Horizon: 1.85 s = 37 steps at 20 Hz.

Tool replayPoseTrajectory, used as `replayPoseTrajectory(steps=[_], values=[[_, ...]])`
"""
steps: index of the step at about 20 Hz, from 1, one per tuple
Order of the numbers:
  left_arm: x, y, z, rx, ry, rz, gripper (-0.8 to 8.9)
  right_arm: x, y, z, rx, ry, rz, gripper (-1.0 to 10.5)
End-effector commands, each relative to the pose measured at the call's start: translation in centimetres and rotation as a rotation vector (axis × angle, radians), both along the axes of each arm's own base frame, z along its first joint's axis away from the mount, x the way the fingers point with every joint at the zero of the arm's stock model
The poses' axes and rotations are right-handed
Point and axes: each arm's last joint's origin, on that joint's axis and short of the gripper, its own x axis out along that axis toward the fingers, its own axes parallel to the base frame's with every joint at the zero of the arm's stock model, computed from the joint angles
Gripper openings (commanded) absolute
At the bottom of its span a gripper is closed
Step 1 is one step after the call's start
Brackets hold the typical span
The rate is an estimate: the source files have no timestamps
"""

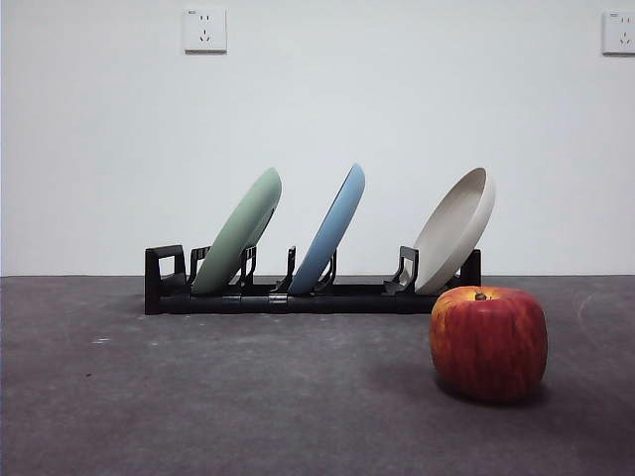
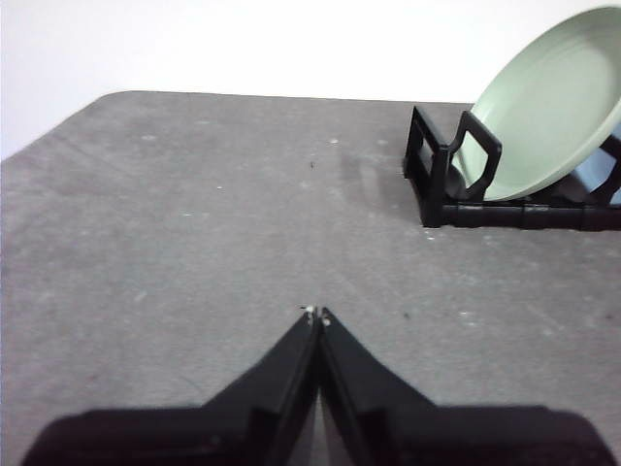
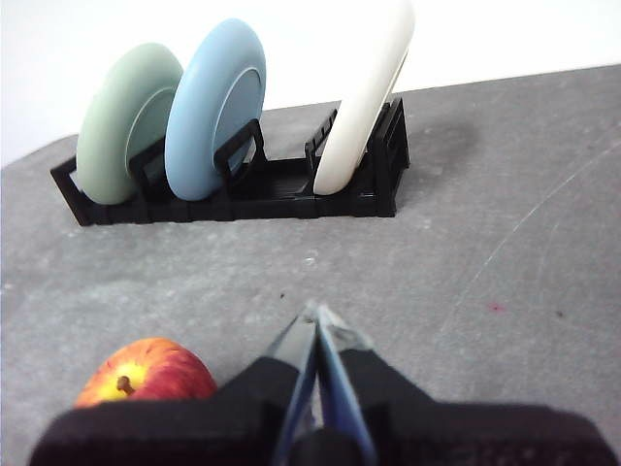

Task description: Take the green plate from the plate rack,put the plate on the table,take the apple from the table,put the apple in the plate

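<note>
Nothing done yet, by the look of it: the green plate leans in its slot at one end of the rack beside a blue plate and a beige plate, and the apple sits on the table in front of the rack's other end, so every step remains. Left gripper hangs over bare table with jaws pressed together, empty, short of the rack, while the right gripper, equally closed and empty, hovers just beside the apple. Grey speckled tabletop, plain white wall behind, two sockets up high.

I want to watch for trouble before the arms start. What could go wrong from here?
1. The green plate leans close to the light blue plate in the plate rack; lifting it may knock that neighbour.
2. The apple sits free on the table and could roll if nudged.
</note>
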Motion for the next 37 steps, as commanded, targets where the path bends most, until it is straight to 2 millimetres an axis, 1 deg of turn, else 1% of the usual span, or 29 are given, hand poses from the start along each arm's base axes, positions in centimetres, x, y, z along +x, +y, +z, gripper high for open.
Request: replayPoseTrajectory(steps=[1, 4, 7, 12, 16, 21, 28, 33, 37], values=[[0.0, -0.1, -0.2, -0.089, -0.006, -0.034, -0.09, 0.1, 0.0, -0.2, 0.082, 0.018, -0.009, -0.1], [-0.1, -0.4, 0.6, -0.142, -0.027, -0.122, -0.09, 0.0, 0.0, 0.5, 0.171, 0.031, -0.017, -0.1], [-0.3, -0.5, 1.9, -0.195, -0.061, -0.153, -0.08, -0.2, 0.0, 1.6, 0.239, 0.023, -0.022, -0.1], [-0.8, -0.7, 4.5, -0.259, -0.109, -0.203, -0.08, -0.4, 0.0, 4.1, 0.253, -0.003, -0.017, -0.1], [-1.0, -0.8, 6.8, -0.272, -0.102, -0.260, -0.08, -0.4, 0.1, 6.7, 0.247, 0.035, -0.004, -0.1], [-0.9, -1.2, 9.6, -0.287, -0.022, -0.386, -0.08, -0.1, 0.4, 10.5, 0.158, 0.129, 0.120, -0.1], [-0.1, -1.8, 13.5, -0.239, 0.088, -0.649, -0.08, 0.5, 1.1, 15.5, -0.031, 0.297, 0.303, -0.1], [0.4, -2.1, 15.4, -0.235, 0.145, -0.779, -0.08, 0.9, 1.4, 18.0, -0.127, 0.397, 0.396, -0.1], [0.3, -2.3, 16.6, -0.235, 0.197, -0.862, -0.08, 0.8, 1.6, 18.8, -0.173, 0.490, 0.449, -0.1]])
